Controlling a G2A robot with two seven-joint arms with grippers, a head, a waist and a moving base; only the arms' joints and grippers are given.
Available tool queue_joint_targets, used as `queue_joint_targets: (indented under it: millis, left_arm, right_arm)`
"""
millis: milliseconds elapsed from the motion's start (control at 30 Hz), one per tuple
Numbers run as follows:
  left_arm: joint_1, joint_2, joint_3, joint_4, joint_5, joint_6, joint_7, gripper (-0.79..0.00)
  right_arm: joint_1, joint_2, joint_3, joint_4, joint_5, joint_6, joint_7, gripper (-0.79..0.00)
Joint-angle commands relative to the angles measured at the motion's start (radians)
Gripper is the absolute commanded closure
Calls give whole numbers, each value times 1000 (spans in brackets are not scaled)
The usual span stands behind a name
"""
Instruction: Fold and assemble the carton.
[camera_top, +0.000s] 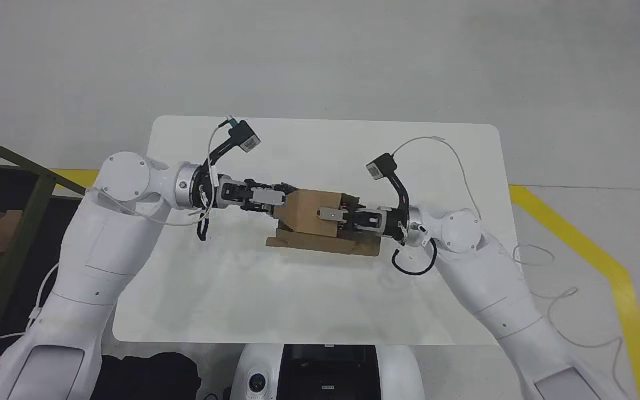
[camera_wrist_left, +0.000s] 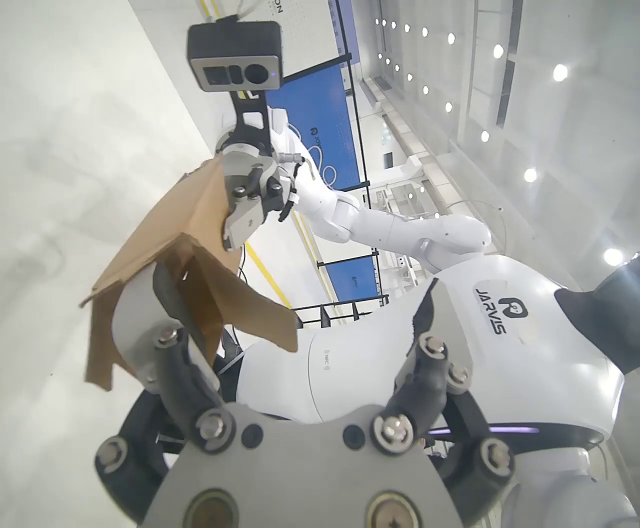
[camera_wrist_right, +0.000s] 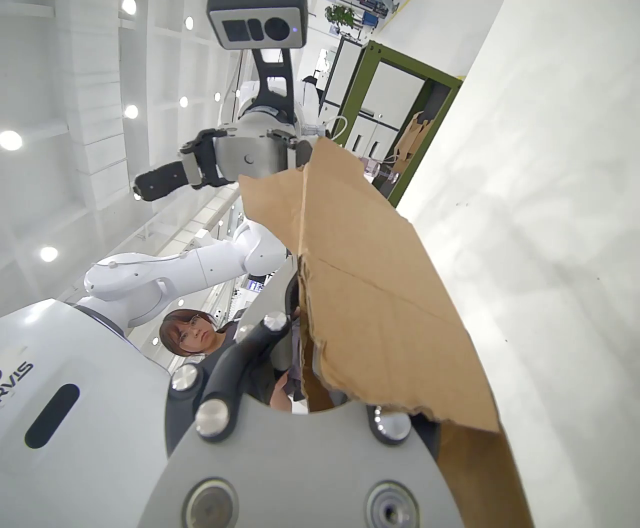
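Left gripper (camera_top: 279, 197) sits at one end of the carton (camera_top: 308, 212) with its fingers spread wide. One finger is tucked in behind a loose end flap, close against the cardboard. The other finger (camera_wrist_right: 159, 181) sticks out into free air, well apart from the box and touching nothing. This hand clamps nothing.

Right gripper (camera_top: 336, 214) sits at the opposite end, reaching over the top of the carton toward the first. Its pads are drawn together on a side wall. One grey finger (camera_wrist_left: 239, 221) lies flat on the wall's outer face near the top edge. From its own wrist camera, the wall's ragged edge runs up between the two fingers, the farther one hidden behind the brown panel. It reads as a pinch on that wall, though the hidden pad cannot be checked.

Brown and only partly set up, the carton is held in the air above the middle of the white table (camera_top: 200, 290), directly between the two grippers, which face each other along its length. Its body stands as an open sleeve and its end flaps splay outward unfolded. One long flap sticks out in the air, clear of the tabletop, on the side nearer the robot.
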Motion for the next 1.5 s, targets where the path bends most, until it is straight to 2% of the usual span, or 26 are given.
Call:
queue_joint_targets:
  millis: [0,233,933,1200,1467]
  left_arm:
    - [-10,-1,6,18,17,5,10,-785]
    - [-39,-4,13,46,31,-5,35,-785]
    - [-73,-13,51,24,52,-16,56,-785]
    - [-19,1,-12,-29,97,-57,115,-785]
    - [45,10,-44,-91,84,-61,107,-785]
  right_arm:
    - [-2,0,2,-5,-1,3,3,0]
    - [0,-1,-9,-19,-7,16,27,0]
    - [34,-24,-65,6,19,11,52,0]
    - [13,-15,-21,6,23,5,29,0]
    - [-10,-7,21,-13,19,39,-18,0]
